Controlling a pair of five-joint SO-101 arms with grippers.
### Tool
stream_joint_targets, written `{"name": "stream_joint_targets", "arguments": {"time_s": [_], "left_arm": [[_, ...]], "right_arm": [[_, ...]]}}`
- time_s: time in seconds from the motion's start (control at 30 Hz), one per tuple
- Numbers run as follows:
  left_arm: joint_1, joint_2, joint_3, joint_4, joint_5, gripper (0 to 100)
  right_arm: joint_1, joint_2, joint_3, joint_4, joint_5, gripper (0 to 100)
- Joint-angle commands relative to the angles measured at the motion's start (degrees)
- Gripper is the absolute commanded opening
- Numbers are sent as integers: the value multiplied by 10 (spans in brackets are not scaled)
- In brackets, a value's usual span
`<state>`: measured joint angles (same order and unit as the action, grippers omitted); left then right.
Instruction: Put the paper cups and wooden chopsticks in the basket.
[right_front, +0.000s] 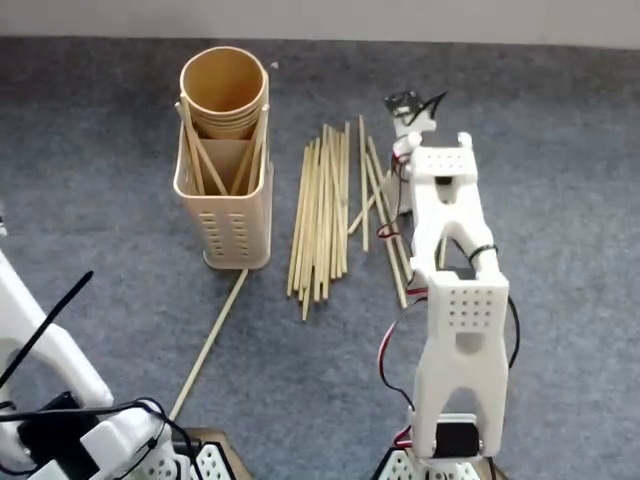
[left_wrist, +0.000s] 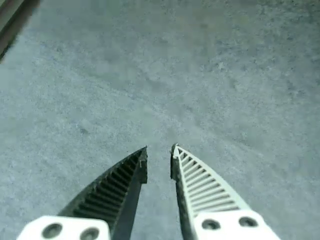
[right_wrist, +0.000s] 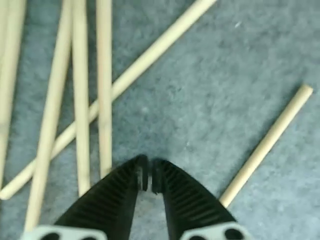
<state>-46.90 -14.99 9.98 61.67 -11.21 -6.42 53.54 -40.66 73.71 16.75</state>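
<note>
The tan slotted basket (right_front: 237, 232) stands on the grey carpet with stacked paper cups (right_front: 223, 90) and a few chopsticks (right_front: 195, 150) upright in it. A pile of wooden chopsticks (right_front: 320, 210) lies to its right, and a single chopstick (right_front: 210, 340) lies in front of the basket. My right arm (right_front: 450, 250) stretches over the pile's right edge. The right gripper (right_wrist: 148, 172) is shut and empty, low over the carpet between several chopsticks (right_wrist: 80, 100) and a separate chopstick (right_wrist: 270, 140). My left gripper (left_wrist: 159, 157) hangs over bare carpet, open by a narrow gap, holding nothing.
The left arm (right_front: 60, 400) sits at the near left corner, away from the basket. A few crossed chopsticks (right_front: 372, 190) lie partly under the right arm. Grey carpet spreads left of the basket and right of the right arm.
</note>
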Motion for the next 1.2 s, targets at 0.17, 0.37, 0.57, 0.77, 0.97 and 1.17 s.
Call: {"name": "stream_joint_targets", "arguments": {"time_s": [0.17,0.37,0.57,0.77,0.97,1.17], "left_arm": [[182,-3,2,262,-39,146],[313,-7,95,335,-39,189],[403,-7,256,288,-56,189],[457,-7,406,178,-60,189],[385,-7,427,143,-106,188],[330,-7,379,164,-142,188]], "right_arm": [[-9,22,-220,202,-33,10],[-29,18,-310,266,-33,61],[-29,25,-313,271,-28,78],[-48,45,-301,271,-17,78],[-22,70,-303,270,-17,78],[6,102,-303,262,-17,78]]}}
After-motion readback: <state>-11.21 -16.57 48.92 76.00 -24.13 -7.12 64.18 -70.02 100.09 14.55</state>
